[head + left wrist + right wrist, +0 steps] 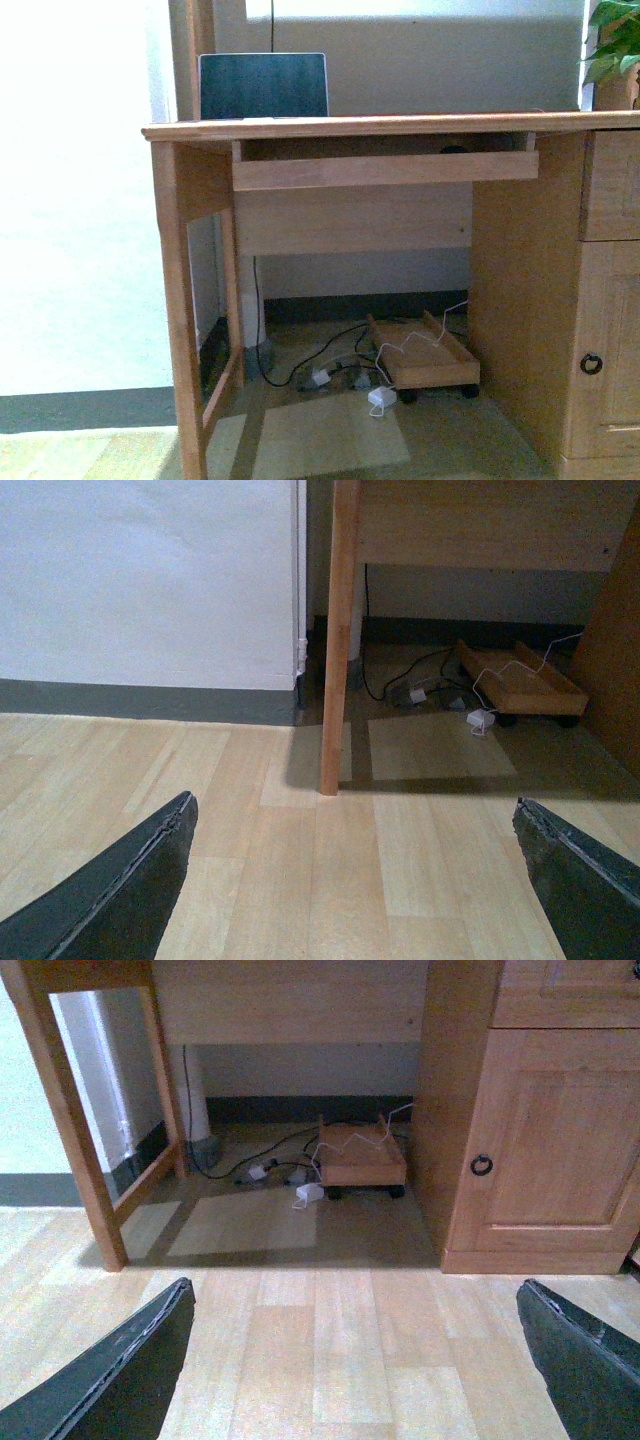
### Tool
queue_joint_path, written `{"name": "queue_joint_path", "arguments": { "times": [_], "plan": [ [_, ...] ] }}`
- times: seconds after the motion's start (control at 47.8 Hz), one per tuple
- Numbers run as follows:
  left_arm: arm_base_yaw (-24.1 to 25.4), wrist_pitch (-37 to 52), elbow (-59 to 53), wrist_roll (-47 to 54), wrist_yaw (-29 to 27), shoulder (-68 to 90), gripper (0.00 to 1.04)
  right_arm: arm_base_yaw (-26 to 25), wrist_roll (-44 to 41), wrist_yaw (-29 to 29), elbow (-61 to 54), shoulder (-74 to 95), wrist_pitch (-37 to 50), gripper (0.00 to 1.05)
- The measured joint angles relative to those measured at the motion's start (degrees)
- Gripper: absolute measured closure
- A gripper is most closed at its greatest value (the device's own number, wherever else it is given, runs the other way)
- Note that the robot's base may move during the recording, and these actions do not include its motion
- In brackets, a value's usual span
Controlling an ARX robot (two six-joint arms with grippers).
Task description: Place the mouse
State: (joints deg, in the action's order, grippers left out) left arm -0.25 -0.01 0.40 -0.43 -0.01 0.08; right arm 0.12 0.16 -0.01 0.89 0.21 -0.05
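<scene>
Dark grey, rough-edged fingers [130, 890] of left end effector [352, 802] spread wide apart, with only pale plank floor [250, 880] in the gap. Aimed low across that floor toward a light wooden table leg [335, 660], with a white wall [150, 570] and its grey skirting [130, 698] to one side.

Same stance at right end effector [355, 1285]: fingers [585, 1360] far apart, floor planks between them. Facing the knee space under the table, and beside it a cupboard door [545, 1140] with a dark ring handle [481, 1165].

Further out, beneath the table [400, 126]: a low wooden stand [425, 358] on black castors, near the cupboard side. Black and white cables [320, 365] trailing over the floor beside it. Small white adapter [381, 397] lying just in front of the stand.

Higher up, in the front view: a wooden pull-out tray [385, 168] standing out just below the table top. Mouse [455, 149] on that tray, toward its right end, tucked under the table top. Seen only as a small dark rounded sliver above the tray's front board, too small for more detail.

On the table top, toward the left: open laptop [263, 86], dark screen upright, close to the wall behind. At the far right edge: green leaves of a potted plant [612, 40], pot resting on the table top.
</scene>
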Motion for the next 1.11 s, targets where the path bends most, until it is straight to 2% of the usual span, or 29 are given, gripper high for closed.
{"name": "queue_joint_path", "arguments": {
  "times": [1.108],
  "plan": [
    [0.0, 0.0, 0.0, 0.0, 0.0, 0.0, 0.08, 0.0, 0.0, 0.0, 0.0, 0.0, 0.0, 0.07]
  ]
}}
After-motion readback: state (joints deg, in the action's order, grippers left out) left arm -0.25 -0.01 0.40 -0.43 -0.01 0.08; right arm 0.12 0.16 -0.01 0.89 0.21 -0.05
